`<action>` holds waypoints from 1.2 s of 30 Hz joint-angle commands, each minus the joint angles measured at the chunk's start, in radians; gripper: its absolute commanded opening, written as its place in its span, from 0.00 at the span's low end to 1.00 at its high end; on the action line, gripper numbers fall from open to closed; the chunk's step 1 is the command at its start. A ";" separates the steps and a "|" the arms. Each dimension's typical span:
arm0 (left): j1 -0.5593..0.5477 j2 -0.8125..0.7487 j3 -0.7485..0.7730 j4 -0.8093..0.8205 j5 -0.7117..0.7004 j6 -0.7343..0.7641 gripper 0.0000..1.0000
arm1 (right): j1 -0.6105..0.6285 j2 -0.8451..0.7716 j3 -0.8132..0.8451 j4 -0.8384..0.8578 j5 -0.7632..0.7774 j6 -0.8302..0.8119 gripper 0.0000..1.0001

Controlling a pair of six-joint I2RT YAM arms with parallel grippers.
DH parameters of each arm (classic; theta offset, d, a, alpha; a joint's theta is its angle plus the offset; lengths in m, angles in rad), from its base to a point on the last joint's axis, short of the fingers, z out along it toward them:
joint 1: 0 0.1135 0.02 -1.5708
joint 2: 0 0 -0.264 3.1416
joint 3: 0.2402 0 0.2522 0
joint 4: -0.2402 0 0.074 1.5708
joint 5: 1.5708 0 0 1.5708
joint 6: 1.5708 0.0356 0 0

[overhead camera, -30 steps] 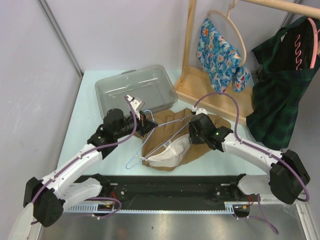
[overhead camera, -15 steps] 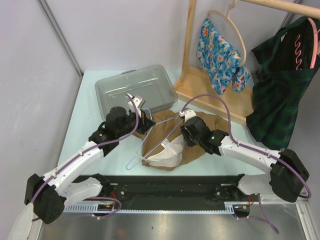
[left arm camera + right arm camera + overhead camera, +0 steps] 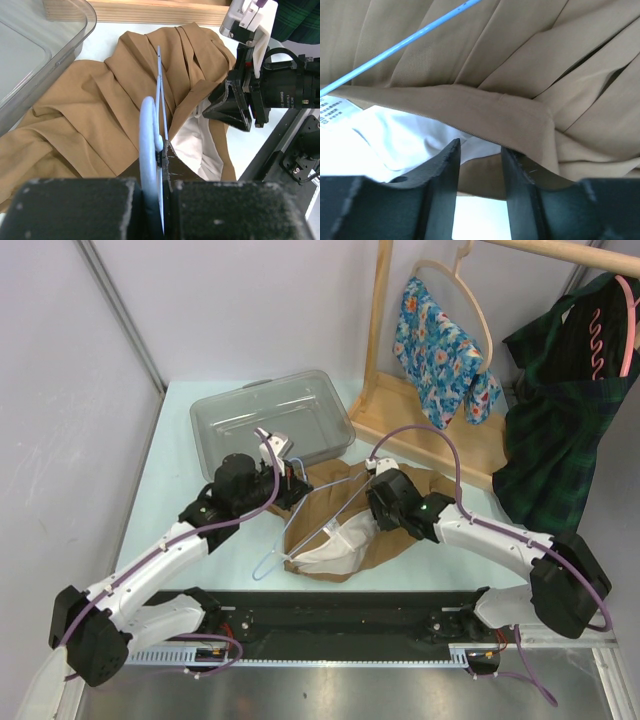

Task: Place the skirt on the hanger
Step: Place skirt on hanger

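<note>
The left gripper [image 3: 162, 150] is pinching the thin blue wire hanger [image 3: 149, 125], which is pointing across the crumpled brown pleated skirt [image 3: 90, 115] lying in the middle of the tabletop [image 3: 170, 440]. The right gripper [image 3: 479, 150], fingers apart, is sitting right at the skirt's white-lined opening, nearer it.

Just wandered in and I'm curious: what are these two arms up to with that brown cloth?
They are working to get a brown skirt onto a light-blue wire hanger. The left arm's fingers are shut on the hanger near its hook, with its wire lying across the skirt, which sits crumpled on the table. The right arm's fingers are open at the skirt's waist edge, where the white lining shows. The skirt is not yet on the hanger.
</note>
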 commanded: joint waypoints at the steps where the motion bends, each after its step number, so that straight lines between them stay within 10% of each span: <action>1: -0.011 -0.009 0.039 0.013 0.004 0.027 0.00 | -0.006 0.006 0.038 -0.013 -0.027 0.086 0.45; 12: -0.028 -0.055 0.020 0.001 -0.022 0.024 0.00 | -0.035 0.061 0.037 0.031 -0.061 0.230 0.37; 20: -0.033 -0.097 0.006 -0.030 -0.037 0.030 0.00 | -0.060 0.006 0.038 0.028 -0.015 0.290 0.00; 36: -0.044 -0.166 -0.033 0.024 0.096 0.047 0.00 | -0.184 -0.078 0.038 -0.010 -0.021 0.256 0.00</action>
